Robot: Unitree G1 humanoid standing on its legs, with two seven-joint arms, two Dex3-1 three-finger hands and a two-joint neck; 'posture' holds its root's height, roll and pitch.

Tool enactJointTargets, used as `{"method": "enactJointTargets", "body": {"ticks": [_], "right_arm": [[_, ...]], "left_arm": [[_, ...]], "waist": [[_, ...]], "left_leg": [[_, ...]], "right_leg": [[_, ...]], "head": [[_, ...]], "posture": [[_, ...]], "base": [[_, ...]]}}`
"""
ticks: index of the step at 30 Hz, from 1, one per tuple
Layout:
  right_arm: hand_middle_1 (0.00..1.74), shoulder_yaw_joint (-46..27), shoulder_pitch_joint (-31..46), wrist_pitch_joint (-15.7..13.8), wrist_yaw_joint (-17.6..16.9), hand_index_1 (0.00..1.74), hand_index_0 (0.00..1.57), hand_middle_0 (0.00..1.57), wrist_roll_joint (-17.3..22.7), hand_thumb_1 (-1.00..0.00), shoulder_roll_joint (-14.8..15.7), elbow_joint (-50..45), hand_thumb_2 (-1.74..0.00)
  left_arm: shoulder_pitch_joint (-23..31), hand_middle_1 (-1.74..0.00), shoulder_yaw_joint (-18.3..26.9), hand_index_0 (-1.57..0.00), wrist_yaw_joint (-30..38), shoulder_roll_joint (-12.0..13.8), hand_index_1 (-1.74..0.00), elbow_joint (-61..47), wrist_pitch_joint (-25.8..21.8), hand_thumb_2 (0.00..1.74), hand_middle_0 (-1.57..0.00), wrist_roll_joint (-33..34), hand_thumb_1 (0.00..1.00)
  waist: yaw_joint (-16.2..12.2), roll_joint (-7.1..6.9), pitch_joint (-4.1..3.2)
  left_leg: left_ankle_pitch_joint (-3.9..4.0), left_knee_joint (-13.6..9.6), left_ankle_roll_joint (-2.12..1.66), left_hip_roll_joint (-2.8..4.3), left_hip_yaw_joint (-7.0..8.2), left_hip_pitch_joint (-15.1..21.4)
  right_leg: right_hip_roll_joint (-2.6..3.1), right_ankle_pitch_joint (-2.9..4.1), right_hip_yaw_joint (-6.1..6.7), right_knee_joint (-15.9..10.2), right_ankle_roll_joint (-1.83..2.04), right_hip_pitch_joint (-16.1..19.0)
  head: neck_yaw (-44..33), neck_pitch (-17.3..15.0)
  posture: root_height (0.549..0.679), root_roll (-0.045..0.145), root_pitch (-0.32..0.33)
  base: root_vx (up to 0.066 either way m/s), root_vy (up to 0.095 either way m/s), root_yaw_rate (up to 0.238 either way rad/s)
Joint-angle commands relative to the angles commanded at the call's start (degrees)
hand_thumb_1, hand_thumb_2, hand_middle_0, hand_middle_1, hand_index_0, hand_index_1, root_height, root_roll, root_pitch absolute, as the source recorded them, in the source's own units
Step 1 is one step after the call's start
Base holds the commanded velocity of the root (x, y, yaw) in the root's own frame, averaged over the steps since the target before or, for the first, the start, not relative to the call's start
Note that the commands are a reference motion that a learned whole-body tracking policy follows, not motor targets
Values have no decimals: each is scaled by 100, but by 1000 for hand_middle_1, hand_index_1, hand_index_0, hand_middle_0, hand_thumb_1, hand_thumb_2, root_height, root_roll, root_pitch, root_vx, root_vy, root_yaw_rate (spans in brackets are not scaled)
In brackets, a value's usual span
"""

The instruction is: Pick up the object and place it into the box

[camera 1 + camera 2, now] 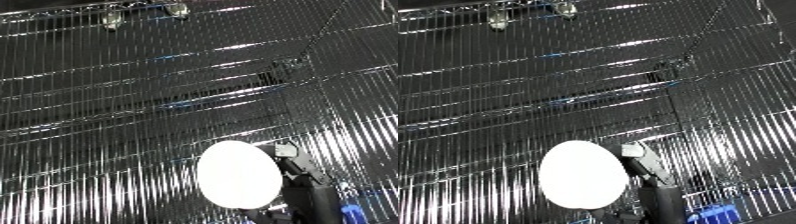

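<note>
Left eye view is showing a white egg-shaped object [238, 174] sitting low in the picture, against a black hand [300, 172] that is rising from the lower edge just to its right; whether the fingers are curling round it or only touching it, I cannot tell. Wire mesh [133, 100] is filling nearly everything else (likely the wall or floor of the bin or a rack, though which is unclear). The carrying step seems to be under way. Next, the object needs bringing over the bin's opening, which is not identifiable here. Something blue [716, 216] is peeking in at the bottom right.
</note>
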Motion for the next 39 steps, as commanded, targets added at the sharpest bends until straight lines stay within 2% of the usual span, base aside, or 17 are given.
{"method": "enactJointTargets", "body": {"ticks": [3, 7, 14, 15, 18, 19, 21, 23, 26, 29, 33, 39], "right_arm": [[1479, -196, 339, -141, -110, 1479, 1334, 1334, 10, -850, -17, -105, -1479], [1479, -497, 838, -340, -245, 1479, 1334, 1334, 62, -850, -85, -180, -1479], [1479, -640, 1114, -431, -318, 1479, 1334, 1334, 91, -850, -117, -221, -1479], [1479, -731, 1263, -490, -385, 1479, 1334, 1334, 126, -850, -131, -200, -1479], [1479, -1057, 1775, -693, -627, 1479, 1334, 1334, 270, -850, -203, -92, -1479], [1479, -1173, 1953, -766, -717, 1479, 1334, 1334, 324, -850, -237, -38, -1479], [1479, -1243, 2047, -827, -729, 1479, 1334, 1334, 396, -850, -283, 40, -1479], [1479, -1346, 2194, -930, -647, 1479, 1334, 1334, 510, -850, -308, 94, -1479], [1479, -1552, 2457, -1083, -403, 1479, 1334, 1334, 815, -850, -306, 151, -1479], [1479, -1746, 2655, -1191, -171, 1479, 1334, 1334, 1152, -850, -278, 279, -1479], [1479, -1967, 2891, -1325, -89, 1479, 1334, 1334, 1400, -850, -260, 539, -1479], [1479, -2212, 3080, -1469, -24, 1479, 1334, 1334, 1613, -850, -386, 1112, -1479]], "left_arm": [[33, -1740, 105, -1570, -18, 2, -1740, 43, -5, 1740, -1570, 18, 1000], [121, -1740, 285, -1570, -77, 42, -1740, 53, 27, 1740, -1570, 13, 1000], [184, -1740, 379, -1570, -105, 68, -1740, 42, 55, 1740, -1570, 1, 1000], [225, -1740, 427, -1570, -110, 71, -1740, 37, 76, 1740, -1570, -7, 1000], [338, -1740, 557, -1570, -104, 47, -1740, 57, 139, 1740, -1570, -71, 1000], [373, -1740, 586, -1570, -87, 28, -1740, 79, 155, 1740, -1570, -113, 1000], [380, -1740, 531, -1570, -46, -33, -1740, 177, 104, 1740, -1570, -201, 1000], [431, -1740, 474, -1570, -26, -107, -1740, 290, 1, 1740, -1570, -272, 1000], [529, -1740, 459, -1570, -35, -226, -1740, 406, -166, 1740, -1570, -343, 1000], [585, -1740, 535, -1570, -116, -312, -1740, 502, -276, 1740, -1570, -410, 1000], [635, -1740, 605, -1570, -291, -352, -1740, 627, -370, 1740, -1570, -472, 1000], [586, -1740, 599, -1570, -364, -375, -1740, 713, -392, 1740, -1570, -536, 1000]], "waist": [[-92, -33, 0], [-210, -66, 0], [-263, -82, 0], [-319, -91, 0], [-551, -91, 0], [-652, -79, 0], [-769, -24, 0], [-888, 36, 0], [-1051, 125, 0], [-1192, 200, 0], [-1337, 246, 0], [-1469, 281, 0]], "left_leg": [[32, -170, -22, 18, 30, 194], [12, -309, -30, 44, 73, 466], [-20, -353, -21, 71, 108, 610], [-62, -347, -10, 79, 138, 694], [-206, -355, 31, 110, 271, 1040], [-259, -359, 44, 121, 330, 1176], [-287, -363, 39, 123, 405, 1296], [-313, -362, 28, 124, 480, 1408], [-321, -443, 17, 131, 602, 1574], [-324, -575, 34, 126, 712, 1719], [-348, -660, 62, 99, 783, 1844], [-381, -678, 69, 84, 828, 1944]], "right_leg": [[5, 61, 52, -194, 31, 206], [-10, 114, 116, -415, 68, 491], [-25, 128, 145, -507, 83, 638], [-23, 124, 180, -538, 83, 723], [-19, 120, 319, -662, 76, 1027], [-21, 122, 380, -713, 70, 1141], [-28, 137, 456, -753, 59, 1212], [-31, 138, 544, -786, 58, 1287], [-30, 122, 668, -866, 62, 1377], [-17, 116, 742, -970, 52, 1421], [21, 124, 784, -1042, 37, 1450], [49, 125, 828, -1046, 38, 1475]], "head": [[100, -150], [336, -353], [336, -353], [1170, -1068], [1787, -1816], [1924, -2030], [2208, -2302], [2373, -2417], [2518, -2389], [2693, -2295], [2927, -2174], [3238, -2091]], "posture": [[611, 47, 192], [618, 47, 174], [622, 47, 163], [623, 49, 155], [629, 58, 126], [631, 63, 114], [632, 69, 102], [633, 74, 90], [634, 81, 82], [635, 86, 81], [636, 90, 80], [636, 93, 74]], "base": [[-34, -5, -178], [-22, -1, -184], [-5, 3, -60], [-4, 58, -291], [-3, 128, -379], [11, 203, -459], [51, 179, -228], [75, 173, -262], [43, 155, -257], [2, 118, -180], [-13, 64, -94], [-5, 32, -55]]}}
